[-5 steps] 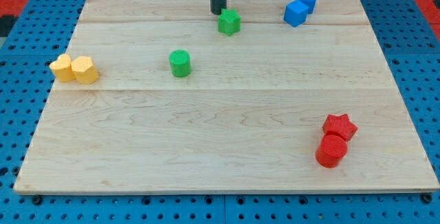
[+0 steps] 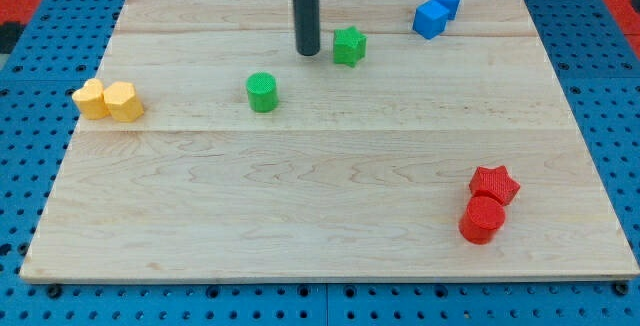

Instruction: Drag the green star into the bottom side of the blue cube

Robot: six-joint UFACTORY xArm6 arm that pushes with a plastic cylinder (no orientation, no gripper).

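The green star (image 2: 349, 46) lies on the wooden board (image 2: 300, 196) near the view's top centre. My tip (image 2: 307, 52) stands just to the star's left, a small gap apart. The blue cube (image 2: 430, 19) sits at the view's top right, with a second blue block (image 2: 447, 1) touching it from behind. The star is to the left of the cube and slightly lower in the view.
A green cylinder (image 2: 262, 92) stands lower left of my tip. Two yellow blocks (image 2: 108, 100) sit at the left edge. A red star (image 2: 495, 184) and a red cylinder (image 2: 482, 220) sit at the bottom right. Blue pegboard surrounds the board.
My tip moved toward the camera and slightly left. The green star shifted to the right and a little toward the camera.
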